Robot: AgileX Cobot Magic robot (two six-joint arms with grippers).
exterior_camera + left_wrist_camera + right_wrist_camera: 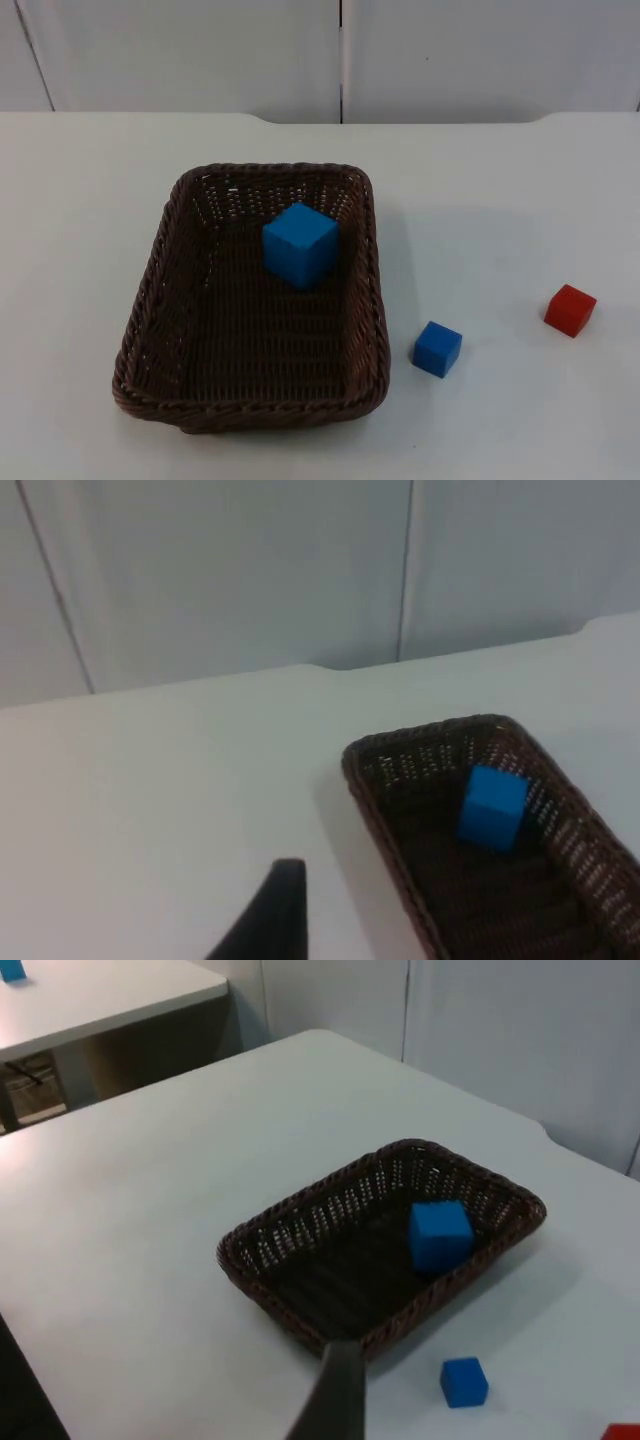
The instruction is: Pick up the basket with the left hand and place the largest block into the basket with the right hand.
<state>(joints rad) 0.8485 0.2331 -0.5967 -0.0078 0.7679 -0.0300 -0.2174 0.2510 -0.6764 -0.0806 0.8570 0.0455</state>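
Observation:
A brown wicker basket (374, 285) rests on the white table, left of centre. The largest block, a big blue cube (299, 243), lies inside it near the far right corner. In the left wrist view the basket (420, 737) and the cube (492, 808) are ahead of my left gripper (272, 920), which hangs over bare table apart from the basket. In the right wrist view my right gripper (336, 1400) is held high and well back from the basket, with the cube (440, 1235) beyond. Neither gripper holds anything.
A small blue cube (437, 348) sits on the table just right of the basket, and a red cube (570, 310) lies further right. The grey partition wall (340, 50) closes off the far edge. Another table (90, 1000) stands beyond this one.

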